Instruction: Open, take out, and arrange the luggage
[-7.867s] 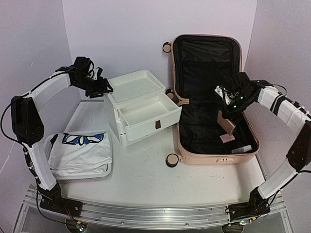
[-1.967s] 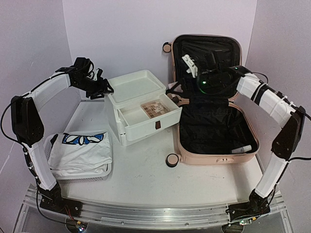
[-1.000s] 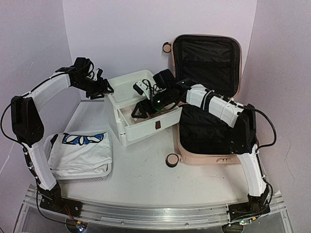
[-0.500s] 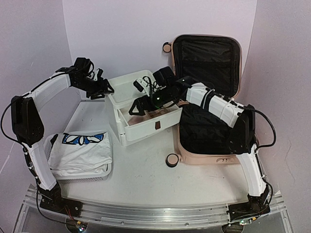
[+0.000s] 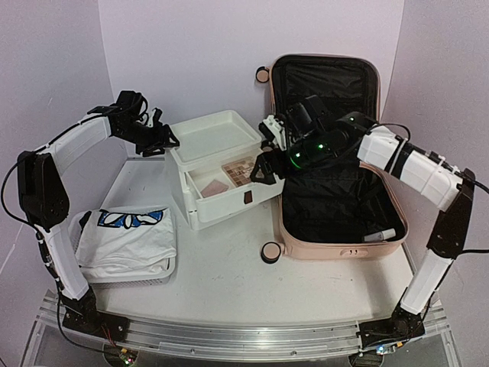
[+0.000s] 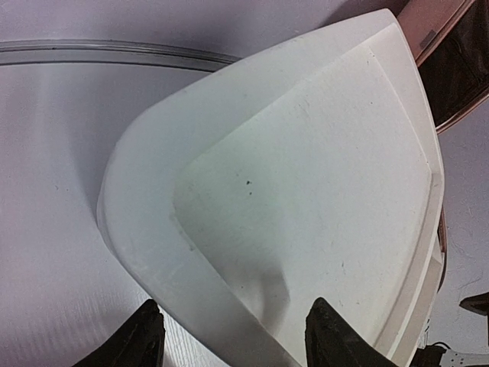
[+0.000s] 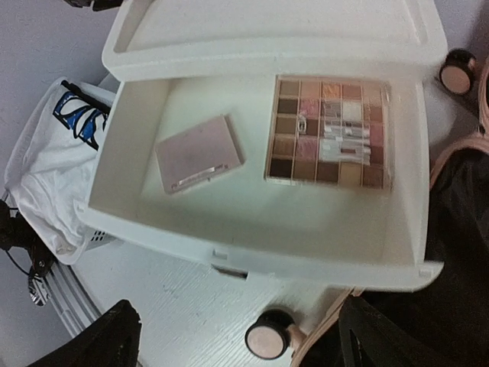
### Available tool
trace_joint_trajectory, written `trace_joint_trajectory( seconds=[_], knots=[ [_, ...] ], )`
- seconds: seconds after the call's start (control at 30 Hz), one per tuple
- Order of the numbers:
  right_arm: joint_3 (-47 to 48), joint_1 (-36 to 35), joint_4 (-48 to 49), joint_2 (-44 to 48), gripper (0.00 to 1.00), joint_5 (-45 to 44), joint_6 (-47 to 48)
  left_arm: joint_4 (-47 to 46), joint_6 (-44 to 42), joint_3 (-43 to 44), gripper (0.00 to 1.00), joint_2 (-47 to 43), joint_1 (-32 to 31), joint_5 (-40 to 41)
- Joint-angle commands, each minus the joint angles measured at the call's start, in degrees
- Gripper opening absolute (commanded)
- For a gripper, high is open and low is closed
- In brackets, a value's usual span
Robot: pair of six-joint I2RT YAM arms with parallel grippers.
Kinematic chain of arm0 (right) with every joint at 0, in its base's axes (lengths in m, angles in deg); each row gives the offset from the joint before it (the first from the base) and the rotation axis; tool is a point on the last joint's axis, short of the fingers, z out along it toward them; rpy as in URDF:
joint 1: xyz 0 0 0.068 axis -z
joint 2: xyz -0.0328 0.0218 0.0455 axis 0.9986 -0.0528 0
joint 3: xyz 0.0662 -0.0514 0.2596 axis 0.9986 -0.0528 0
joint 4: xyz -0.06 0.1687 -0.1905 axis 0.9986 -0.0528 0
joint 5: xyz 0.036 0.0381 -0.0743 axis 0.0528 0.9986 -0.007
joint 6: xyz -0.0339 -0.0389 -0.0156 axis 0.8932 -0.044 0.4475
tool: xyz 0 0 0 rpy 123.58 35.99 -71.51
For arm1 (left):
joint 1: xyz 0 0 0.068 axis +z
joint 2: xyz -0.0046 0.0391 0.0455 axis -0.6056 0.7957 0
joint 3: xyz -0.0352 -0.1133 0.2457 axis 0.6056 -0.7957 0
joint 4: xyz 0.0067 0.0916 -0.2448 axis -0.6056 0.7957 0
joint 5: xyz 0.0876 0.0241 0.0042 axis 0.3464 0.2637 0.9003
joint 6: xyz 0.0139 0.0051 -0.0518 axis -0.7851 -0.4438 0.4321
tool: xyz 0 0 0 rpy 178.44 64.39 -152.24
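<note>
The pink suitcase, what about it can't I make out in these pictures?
- Top view: the right arm covers the luggage along its hinge and lower lid.
- Top view: a small pale item in its near right corner is too small to identify.
- Right wrist view: frame edge cuts it to wheels and dark lining.
- Left wrist view: only a corner shows, top right.

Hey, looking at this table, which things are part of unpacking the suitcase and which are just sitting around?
Part of the job: pink luggage, tube inside it, eyeshadow palette, pink compact, white drawer unit holding both.
Apparently idle: basket, white shirt in it.
</note>
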State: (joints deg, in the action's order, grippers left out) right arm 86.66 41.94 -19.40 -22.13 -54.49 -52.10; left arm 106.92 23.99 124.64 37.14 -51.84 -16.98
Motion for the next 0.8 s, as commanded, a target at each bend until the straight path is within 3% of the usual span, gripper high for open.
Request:
trace_joint_trajectory(
  seconds=[0.0, 0.2, 0.5, 0.77],
  knots=[
    [-7.97, -0.11, 3.22, 3.30, 0.81, 1.88, -5.26, 1.03, -1.86, -1.21, 0.63, 0.25, -1.96, -4.13],
    [-17.48, -1.10, 20.97, 2.09, 0.46, 5.16, -9.93, 1.03, -1.86, -1.27, 0.63, 0.22, -1.98, -3.76],
    [-23.41, -2.33, 49.22, -2.31, 0.49, -4.01, -10.77, 1.04, -1.91, -1.27, 0.63, 0.00, -2.13, -3.84],
    [-15.03, -2.40, 54.69, -11.19, 0.61, -7.48, -9.35, 1.03, -2.02, -1.32, 0.63, 0.88, -2.14, -3.79]
  ],
)
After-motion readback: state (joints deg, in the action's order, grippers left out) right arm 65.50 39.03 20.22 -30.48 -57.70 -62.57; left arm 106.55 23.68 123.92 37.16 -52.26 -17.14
